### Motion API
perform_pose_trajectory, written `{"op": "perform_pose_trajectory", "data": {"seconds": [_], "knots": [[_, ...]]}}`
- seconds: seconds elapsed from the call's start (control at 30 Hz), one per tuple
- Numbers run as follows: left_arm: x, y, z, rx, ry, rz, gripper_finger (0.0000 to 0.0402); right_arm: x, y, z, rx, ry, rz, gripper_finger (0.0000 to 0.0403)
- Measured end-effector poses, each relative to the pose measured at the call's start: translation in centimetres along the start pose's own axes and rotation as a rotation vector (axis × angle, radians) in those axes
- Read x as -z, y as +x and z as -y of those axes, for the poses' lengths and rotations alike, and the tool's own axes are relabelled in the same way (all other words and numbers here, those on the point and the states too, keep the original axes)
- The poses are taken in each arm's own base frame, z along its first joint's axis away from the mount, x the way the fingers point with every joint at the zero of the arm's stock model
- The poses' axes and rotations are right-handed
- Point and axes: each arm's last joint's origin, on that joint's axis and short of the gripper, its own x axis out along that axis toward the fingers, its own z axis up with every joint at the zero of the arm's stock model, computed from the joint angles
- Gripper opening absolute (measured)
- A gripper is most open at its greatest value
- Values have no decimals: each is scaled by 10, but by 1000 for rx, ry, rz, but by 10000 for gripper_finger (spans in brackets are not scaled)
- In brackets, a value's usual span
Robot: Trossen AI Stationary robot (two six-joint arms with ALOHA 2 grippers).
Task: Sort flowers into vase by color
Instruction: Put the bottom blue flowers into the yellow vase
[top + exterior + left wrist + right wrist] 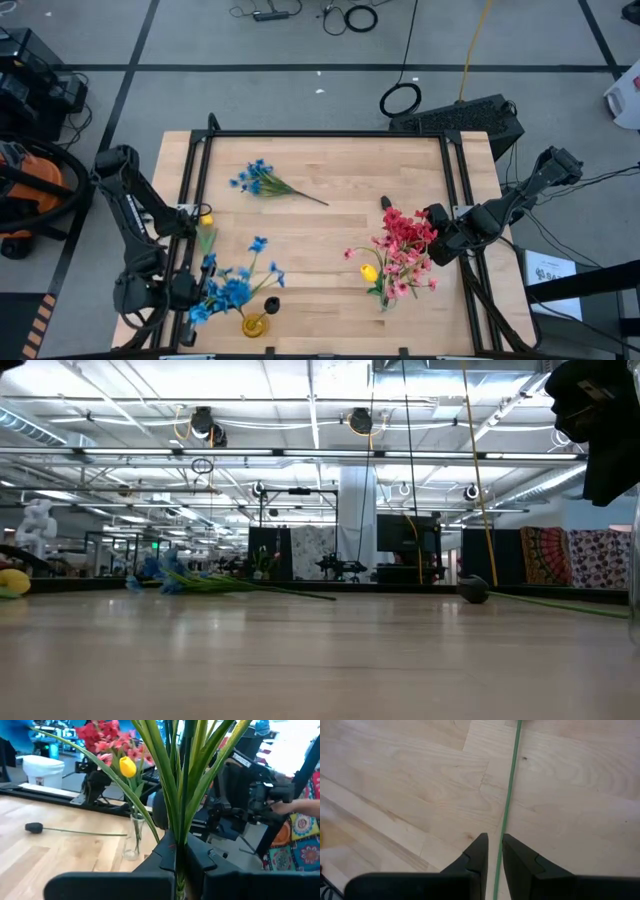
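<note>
We read no writing, left gripper [176,862] clamped on leafy green stems [182,785], right gripper [495,851] nearly closed above a thin green stem [509,795].

You're in a large industrial lab or workshop hall. Look past the wooden table [330,240] and you see a high ceiling [300,420] with strip lights and hanging cable loops, a concrete floor [300,95] marked with black tape, loose cables [400,98], and an orange shop vacuum [30,190] beside the rig.
</note>
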Motion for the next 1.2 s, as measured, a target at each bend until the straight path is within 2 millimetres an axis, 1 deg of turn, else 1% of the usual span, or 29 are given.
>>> {"op": "perform_pose_trajectory", "data": {"seconds": [0.17,0.33,0.57,0.73,0.97,1.2], "knots": [[4,2,2,1,23,-8,11,0,0,0,1,1,-4,47],[16,7,6,-6,40,-19,11,2,0,0,17,41,-49,47],[29,16,12,-10,27,-10,11,2,0,0,16,88,-49,47],[28,16,13,-12,16,5,11,2,0,0,16,87,-48,47],[18,16,16,8,9,64,11,2,0,0,15,88,-47,47],[21,16,17,62,-26,36,11,2,0,0,15,103,-46,47]]}}
